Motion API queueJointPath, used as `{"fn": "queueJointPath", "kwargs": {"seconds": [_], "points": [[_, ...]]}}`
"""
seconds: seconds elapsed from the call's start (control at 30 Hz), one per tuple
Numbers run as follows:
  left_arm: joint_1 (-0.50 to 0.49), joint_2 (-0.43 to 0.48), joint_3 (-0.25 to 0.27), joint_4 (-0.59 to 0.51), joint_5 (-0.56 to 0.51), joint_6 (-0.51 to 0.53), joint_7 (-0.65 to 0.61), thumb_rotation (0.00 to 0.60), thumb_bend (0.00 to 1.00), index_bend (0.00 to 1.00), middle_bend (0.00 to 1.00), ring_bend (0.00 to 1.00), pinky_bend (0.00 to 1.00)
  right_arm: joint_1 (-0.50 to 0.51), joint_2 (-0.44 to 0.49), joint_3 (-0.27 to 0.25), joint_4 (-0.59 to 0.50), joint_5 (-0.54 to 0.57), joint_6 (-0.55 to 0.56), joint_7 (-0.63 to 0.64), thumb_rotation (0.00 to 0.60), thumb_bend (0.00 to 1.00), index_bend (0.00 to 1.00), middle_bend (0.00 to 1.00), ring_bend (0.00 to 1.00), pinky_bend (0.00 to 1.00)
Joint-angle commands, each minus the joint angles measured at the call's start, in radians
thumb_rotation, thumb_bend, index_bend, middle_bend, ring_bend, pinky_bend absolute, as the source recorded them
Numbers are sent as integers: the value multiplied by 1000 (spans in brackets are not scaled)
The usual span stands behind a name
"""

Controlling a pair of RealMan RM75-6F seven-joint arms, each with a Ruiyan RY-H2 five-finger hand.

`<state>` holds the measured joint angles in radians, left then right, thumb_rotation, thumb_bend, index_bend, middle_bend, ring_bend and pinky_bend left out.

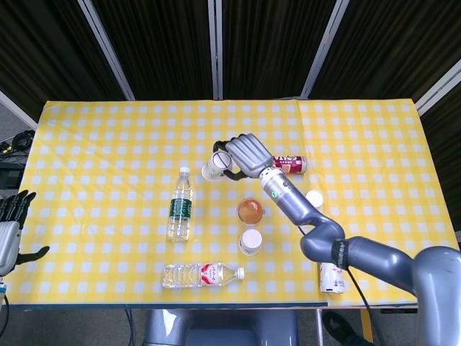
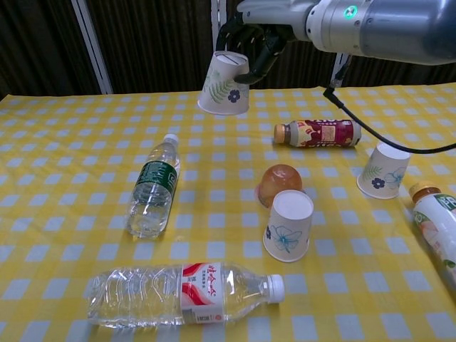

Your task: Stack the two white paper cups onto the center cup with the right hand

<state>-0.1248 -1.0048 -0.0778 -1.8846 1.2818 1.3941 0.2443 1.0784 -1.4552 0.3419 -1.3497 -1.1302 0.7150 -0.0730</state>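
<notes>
Right hand [image 2: 251,39] grips one cup [image 2: 224,84] aloft; center cup [image 2: 288,225] unstacked, third cup [image 2: 382,170] waits to the right of the center cup.

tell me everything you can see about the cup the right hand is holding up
The lifted cup is a white paper cup printed with green leaves and a small dark flower. It is upside down, tilted, its wide mouth facing down and toward the robot's left. The right hand grips it from above by the narrow closed base, fingers wrapped around it. It hangs in the air above the yellow checked tablecloth, touching nothing but the hand. It looks undented.
</notes>
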Motion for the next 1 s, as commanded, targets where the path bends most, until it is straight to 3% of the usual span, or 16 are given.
{"fn": "queueJointPath", "kwargs": {"seconds": [0.03, 0.2, 0.5, 1.0], "points": [[-1, 0, 7, -5, 10, -3, 4, 600, 0, 0, 0, 0, 0, -110, 202, -77, -269, -8, 16, -49, 600, 326, 442, 538, 461, 416], [-2, -1, 12, -8, 17, -3, 9, 600, 0, 0, 0, 0, 0, -154, 290, -136, -399, -69, 28, -77, 600, 326, 445, 538, 461, 418], [-2, -1, 23, -13, 32, -3, 10, 600, 0, 0, 0, 0, 0, -231, 356, -227, -497, -240, 115, -134, 600, 327, 454, 538, 461, 402], [1, 4, 33, -18, 47, 1, 3, 600, 0, 0, 0, 0, 0, -273, 322, -274, -481, -327, 152, -121, 600, 323, 457, 532, 461, 402]]}}
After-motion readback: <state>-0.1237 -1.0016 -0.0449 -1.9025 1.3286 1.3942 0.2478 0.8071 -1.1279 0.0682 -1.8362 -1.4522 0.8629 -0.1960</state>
